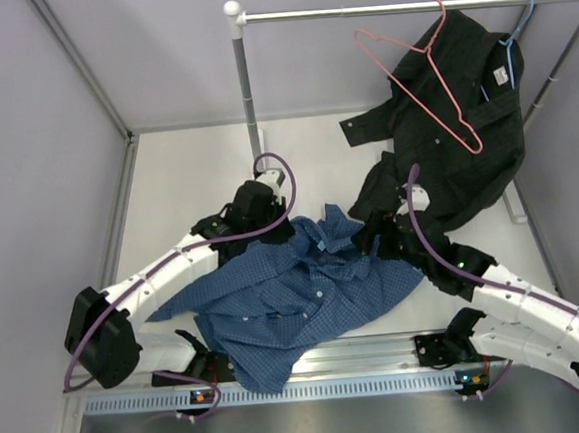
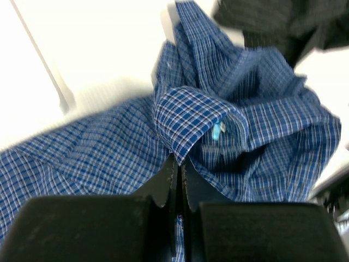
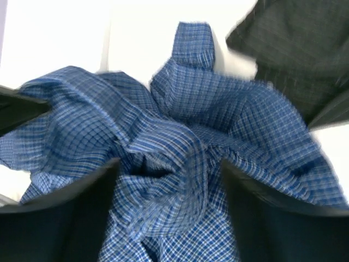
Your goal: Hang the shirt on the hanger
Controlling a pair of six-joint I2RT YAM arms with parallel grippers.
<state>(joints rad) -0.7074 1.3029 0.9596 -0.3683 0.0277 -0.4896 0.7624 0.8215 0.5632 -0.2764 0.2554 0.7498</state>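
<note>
Shirt (image 1: 296,296) crumpled on desk (image 1: 191,174) between the arms. Hanger (image 1: 415,93) well apart, hung on rail (image 1: 374,10) against black shirt (image 1: 456,168). Left claw (image 2: 179,166) pinched tight on collar fold. Right claw (image 3: 169,164) spread wide over bunched fabric, holding nothing. Judgement: right should grip the opposite collar side, not mid-body cloth, so the neck opens. Pale blue tag (image 2: 217,130) inside collar; no writing legible.

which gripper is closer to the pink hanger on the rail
Right. The right gripper sits below the hanger, at the right edge of the shirt; the left gripper is farther left, pinching the collar.
</note>
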